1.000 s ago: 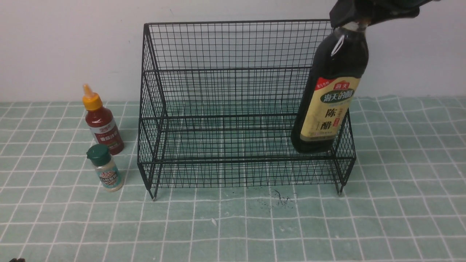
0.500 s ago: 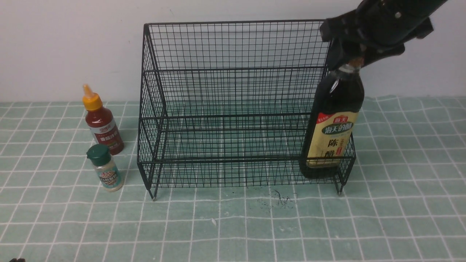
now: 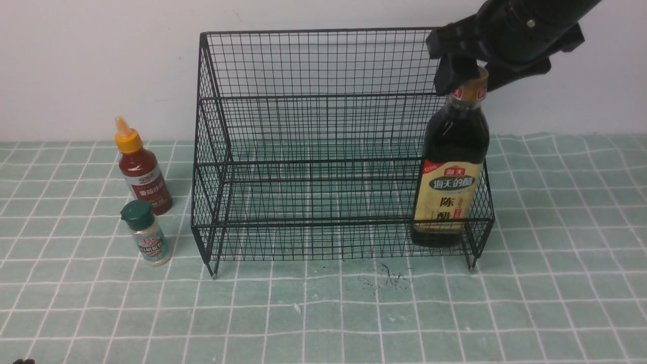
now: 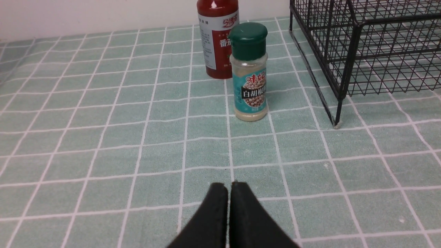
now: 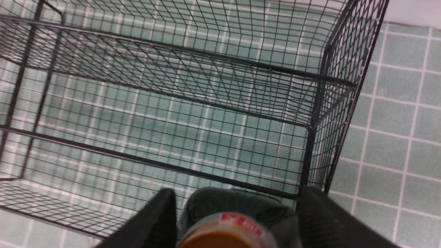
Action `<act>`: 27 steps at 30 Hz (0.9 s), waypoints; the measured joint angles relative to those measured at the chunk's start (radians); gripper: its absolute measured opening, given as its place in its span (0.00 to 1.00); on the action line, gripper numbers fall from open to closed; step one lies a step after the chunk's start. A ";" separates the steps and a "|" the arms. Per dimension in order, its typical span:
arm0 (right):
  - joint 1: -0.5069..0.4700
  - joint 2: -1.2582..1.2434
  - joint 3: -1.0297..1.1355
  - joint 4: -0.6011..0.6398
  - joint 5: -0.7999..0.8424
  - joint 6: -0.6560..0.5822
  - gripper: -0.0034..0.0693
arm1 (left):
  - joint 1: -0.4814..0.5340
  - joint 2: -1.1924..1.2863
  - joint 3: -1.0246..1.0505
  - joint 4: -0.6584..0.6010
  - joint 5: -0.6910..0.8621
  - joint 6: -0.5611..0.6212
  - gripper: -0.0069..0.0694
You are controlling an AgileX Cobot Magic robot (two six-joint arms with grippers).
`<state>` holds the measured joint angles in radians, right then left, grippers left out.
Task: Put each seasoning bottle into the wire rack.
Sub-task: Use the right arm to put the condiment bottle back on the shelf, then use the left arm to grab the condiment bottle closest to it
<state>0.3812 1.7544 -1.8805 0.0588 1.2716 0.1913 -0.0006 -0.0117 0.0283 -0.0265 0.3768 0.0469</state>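
Observation:
The tall dark vinegar bottle [image 3: 452, 172] stands upright in the lower tier at the right end of the black wire rack [image 3: 323, 126]. My right gripper [image 3: 462, 76] hovers at its gold cap, open, with a finger on each side and a gap to the cap [image 5: 227, 234]. Left of the rack on the cloth stand the red sauce bottle [image 3: 143, 174] and, in front of it, the small shaker [image 3: 147, 235] with a green lid. My left gripper [image 4: 229, 187] is shut and empty, low over the cloth, short of the shaker [image 4: 249, 75].
A green checked cloth [image 3: 323, 313] covers the table, with a white wall behind the rack. A dark smudge [image 3: 386, 278] marks the cloth in front of the rack. The rack's left front leg [image 4: 337, 113] stands close to the shaker.
The vinegar bottle came down from a tilted hold into the rack's lower tier and now stands upright. My right gripper's jaws have spread away from its cap. The left arm is unmoved.

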 joint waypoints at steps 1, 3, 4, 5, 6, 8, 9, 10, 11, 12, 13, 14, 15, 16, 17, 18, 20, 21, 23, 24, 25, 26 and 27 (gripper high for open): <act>0.000 -0.032 0.000 -0.006 0.000 0.001 0.75 | 0.000 0.000 0.000 0.000 0.000 0.000 0.08; 0.000 -0.092 0.000 -0.022 0.000 0.002 0.78 | 0.000 0.000 0.000 0.000 0.000 0.000 0.08; 0.000 -0.133 0.000 -0.029 0.000 0.003 0.78 | 0.000 0.000 0.000 0.000 0.000 0.000 0.08; 0.000 -0.188 0.000 -0.042 0.000 0.007 0.77 | 0.000 0.000 0.000 0.000 0.000 0.000 0.08; 0.000 -0.237 0.000 -0.059 0.000 0.013 0.74 | 0.000 0.000 0.000 0.000 0.000 0.000 0.08; 0.000 -0.331 0.001 -0.081 0.000 0.021 0.64 | 0.000 0.000 0.000 0.000 0.000 0.000 0.08; 0.000 -0.388 0.010 -0.090 0.000 0.027 0.56 | 0.000 0.000 0.000 0.000 0.000 0.000 0.08; 0.000 -0.437 0.024 -0.093 -0.001 0.030 0.48 | 0.000 0.000 0.000 0.000 0.000 0.000 0.08; 0.000 -0.503 0.054 -0.095 -0.003 0.034 0.38 | 0.000 0.000 0.000 0.000 0.000 0.000 0.08; 0.000 -0.589 0.099 -0.095 -0.004 0.040 0.27 | 0.000 0.000 0.000 0.000 0.000 0.000 0.08; 0.000 -0.666 0.160 -0.095 -0.012 0.052 0.17 | 0.000 0.000 0.000 0.000 0.000 0.000 0.08; 0.000 -0.728 0.237 -0.095 -0.031 0.065 0.11 | 0.000 0.000 0.000 0.000 0.000 0.000 0.08; 0.000 -0.744 0.254 -0.095 -0.046 0.067 0.10 | 0.000 0.000 0.000 0.000 0.000 0.000 0.08; 0.000 -0.860 0.384 -0.096 -0.128 0.080 0.06 | 0.000 0.000 0.000 0.000 0.000 0.000 0.08; 0.000 -0.944 0.487 -0.097 -0.193 0.086 0.05 | 0.000 0.000 0.000 0.000 0.000 0.000 0.08; 0.000 -1.043 0.617 -0.105 -0.330 0.089 0.04 | 0.000 0.000 0.000 0.000 0.000 0.000 0.08; 0.000 -1.195 0.810 -0.112 -0.517 0.098 0.03 | 0.000 0.000 0.000 0.000 0.000 0.000 0.08; 0.000 -1.262 0.907 -0.115 -0.605 0.105 0.03 | 0.000 0.000 0.000 0.000 0.000 0.000 0.08; 0.000 -1.347 1.051 -0.113 -0.700 0.120 0.03 | 0.000 0.000 0.000 0.000 0.000 0.000 0.08; 0.000 -1.380 1.104 -0.111 -0.734 0.128 0.03 | 0.000 0.000 0.000 0.000 0.000 0.000 0.08; 0.000 -1.421 1.181 -0.109 -0.761 0.138 0.03 | 0.000 0.000 0.000 0.000 0.000 0.000 0.08; 0.000 -1.436 1.218 -0.107 -0.773 0.141 0.03 | 0.000 0.000 0.000 0.000 0.000 0.000 0.08; 0.000 -1.448 1.249 -0.104 -0.782 0.142 0.03 | 0.000 0.000 0.000 0.000 0.000 0.000 0.08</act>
<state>0.3812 0.3061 -0.6311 -0.0455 0.4894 0.3330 -0.0006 -0.0117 0.0283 -0.0265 0.3768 0.0469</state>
